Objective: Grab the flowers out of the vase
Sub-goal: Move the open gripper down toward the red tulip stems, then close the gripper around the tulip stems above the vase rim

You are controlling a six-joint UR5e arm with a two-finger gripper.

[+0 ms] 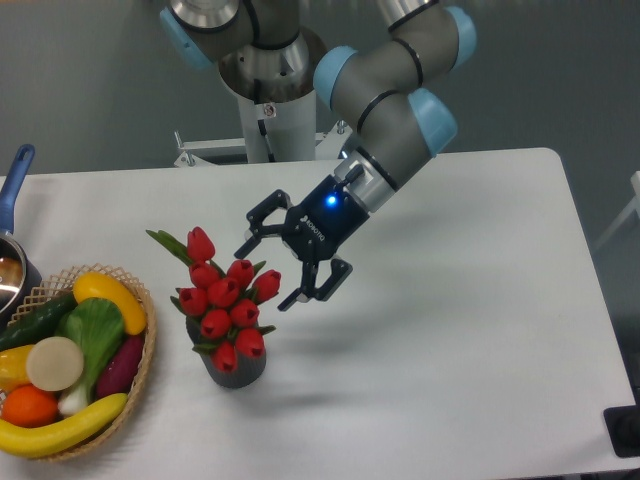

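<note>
The wicker basket (145,345) sits at the near left edge of the white table (470,330), at about 8 o'clock from the table centre. It holds two bananas, a cucumber, an orange, a green leafy item, a purple item and a pale round slice.

Just beside the basket, at its 3 o'clock, the vase (236,368) stands upright on the table. The flowers (225,297) are seated in its mouth: red closed buds in a tight bunch with green leaves, one bud standing higher at 11 o'clock.

The gripper (272,270) hangs at about 2 o'clock from the flowers, tilted down toward them. Its jaws are spread wide and hold nothing. One finger lies above the bunch, the other just beside its right edge. Contact cannot be determined.

A blue light shows on the gripper's body. The arm (395,100) extends back to 12 o'clock. A blue-handled pot (12,255) sits at the far left edge.
</note>
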